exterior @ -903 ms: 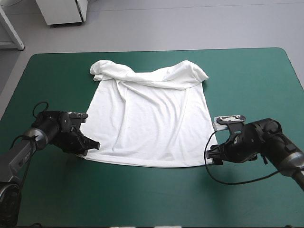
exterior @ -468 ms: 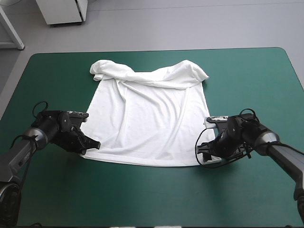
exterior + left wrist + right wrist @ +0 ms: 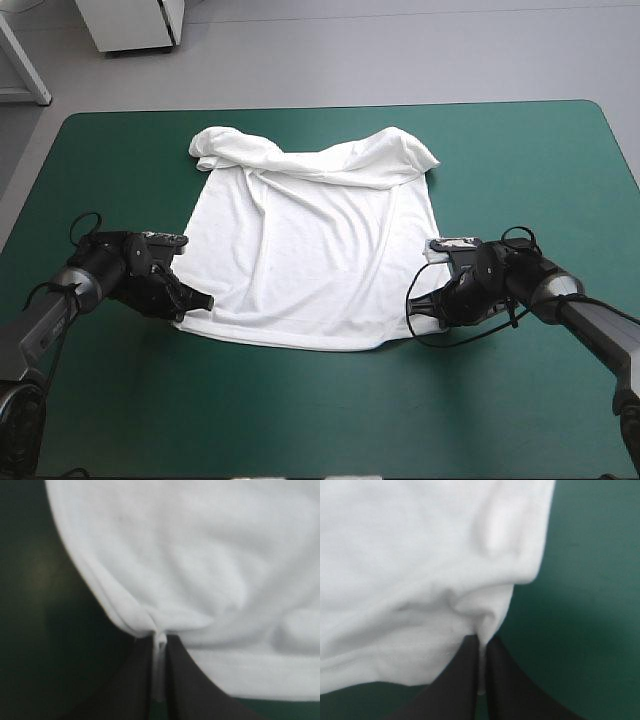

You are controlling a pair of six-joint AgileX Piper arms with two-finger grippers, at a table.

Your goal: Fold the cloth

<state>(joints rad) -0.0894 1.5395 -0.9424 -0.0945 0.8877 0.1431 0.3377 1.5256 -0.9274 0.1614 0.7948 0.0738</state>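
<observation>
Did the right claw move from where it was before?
Yes. The right gripper came down and inward to the near right corner of the T-shirt, which it now pinches. Earlier it sat over bare cover beside that edge.

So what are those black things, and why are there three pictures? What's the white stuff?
Those are a robot's two arms. The big picture is taken from above and behind the robot, looking down at a table with a teal-green cover. A white T-shirt lies spread on it, its far end bunched up. Each arm ends in a hand with two black fingers. The left hand pinches the shirt's near corner on its side, and the right hand pinches the other near corner. The two close-up pictures come from little cameras on the wrists, looking along the fingers: in each, the fingers are shut with a bit of white cloth squeezed between them.
</observation>
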